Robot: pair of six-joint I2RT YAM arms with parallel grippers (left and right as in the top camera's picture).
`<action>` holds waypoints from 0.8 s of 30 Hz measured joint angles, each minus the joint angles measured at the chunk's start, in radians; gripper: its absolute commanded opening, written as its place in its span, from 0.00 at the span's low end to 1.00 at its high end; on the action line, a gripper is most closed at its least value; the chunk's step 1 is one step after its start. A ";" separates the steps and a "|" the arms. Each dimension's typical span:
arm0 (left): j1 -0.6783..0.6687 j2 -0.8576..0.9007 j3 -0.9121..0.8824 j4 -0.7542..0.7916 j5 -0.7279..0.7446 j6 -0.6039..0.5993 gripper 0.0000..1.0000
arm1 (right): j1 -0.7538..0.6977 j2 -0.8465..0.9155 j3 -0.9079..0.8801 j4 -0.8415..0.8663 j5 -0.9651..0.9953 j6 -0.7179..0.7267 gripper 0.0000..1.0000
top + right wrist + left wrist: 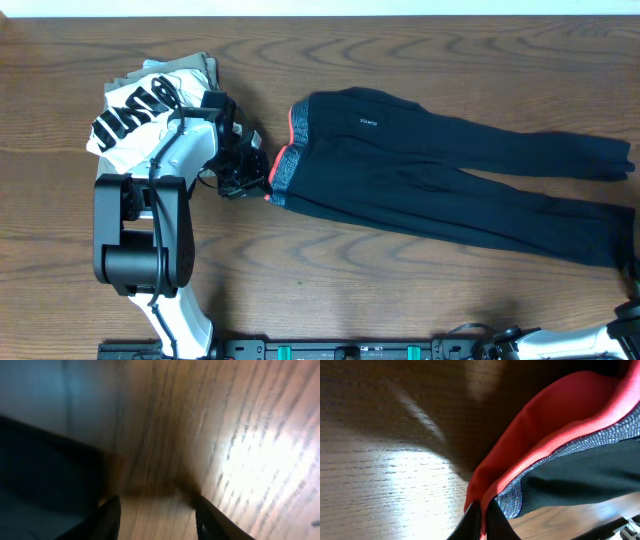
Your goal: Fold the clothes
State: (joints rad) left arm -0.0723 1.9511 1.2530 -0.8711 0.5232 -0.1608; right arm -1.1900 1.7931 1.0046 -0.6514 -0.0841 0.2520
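Note:
The clothes, long black pants (pixel 450 170), lie flat across the table with the legs stretching to the right edge. Their grey waistband (pixel 284 168) with its coral-red edge (pixel 545 420) faces left. My left gripper (pixel 262 182) sits at the waistband's lower left corner. In the left wrist view it (pixel 482 509) is shut on the red edge, which is lifted off the wood. My right gripper (pixel 157 501) is open over bare table with nothing between its fingers, and dark cloth of the pants (pixel 40 470) lies just to its left. That view is blurred.
A white shirt with black lettering (pixel 135 115) lies at the back left on a khaki garment (pixel 205 66), right behind my left arm (pixel 140 240). The right arm's base (pixel 600 340) sits at the front right corner.

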 measured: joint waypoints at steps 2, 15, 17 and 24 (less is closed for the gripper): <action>0.000 0.000 0.000 0.000 0.000 0.000 0.06 | 0.000 0.003 0.000 0.023 -0.004 -0.001 0.40; 0.000 0.000 0.000 0.000 0.000 0.000 0.06 | 0.028 0.015 0.008 0.078 -0.013 -0.002 0.49; 0.000 0.000 0.000 0.001 0.000 0.000 0.06 | 0.029 0.015 0.009 0.078 -0.016 -0.002 0.52; 0.000 0.000 0.000 0.004 0.000 0.000 0.06 | 0.029 0.019 0.010 0.124 -0.105 -0.042 0.54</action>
State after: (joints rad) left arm -0.0727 1.9511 1.2530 -0.8669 0.5236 -0.1608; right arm -1.1606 1.8126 1.0145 -0.5278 -0.1894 0.2096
